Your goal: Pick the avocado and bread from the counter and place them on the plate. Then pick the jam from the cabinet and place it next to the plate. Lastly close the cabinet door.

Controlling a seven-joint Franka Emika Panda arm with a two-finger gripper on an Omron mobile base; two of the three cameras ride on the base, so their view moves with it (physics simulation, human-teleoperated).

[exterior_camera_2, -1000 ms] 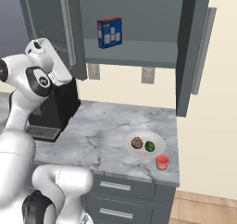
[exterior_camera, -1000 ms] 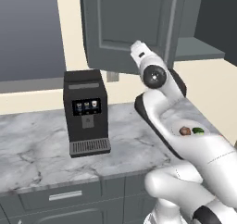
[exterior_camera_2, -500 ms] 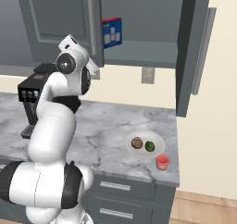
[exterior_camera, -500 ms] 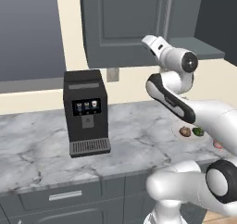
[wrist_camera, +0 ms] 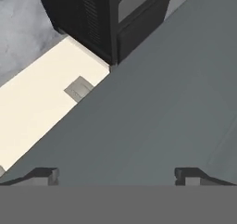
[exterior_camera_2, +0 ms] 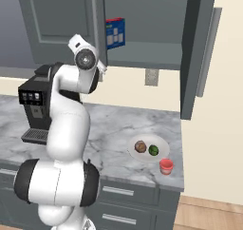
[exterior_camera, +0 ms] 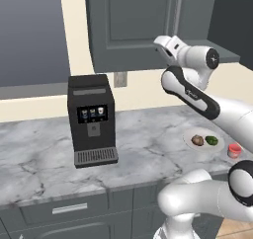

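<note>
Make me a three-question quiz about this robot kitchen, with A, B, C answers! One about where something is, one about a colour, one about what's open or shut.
1. Where is the jam?
A. On the counter beside the plate
B. Inside the cabinet
C. On top of the coffee machine

2. What colour is the avocado?
A. Red
B. Green
C. Blue

3. How is the cabinet door on the right?
A. Shut
B. Missing
C. Swung open

Answers:
1. A, the red jar stands on the marble right by the plate's rim.
2. B, it is the green lump next to the brown bread on the plate.
3. C, the door sticks out edge-on and the shelf with the blue box shows.
</note>
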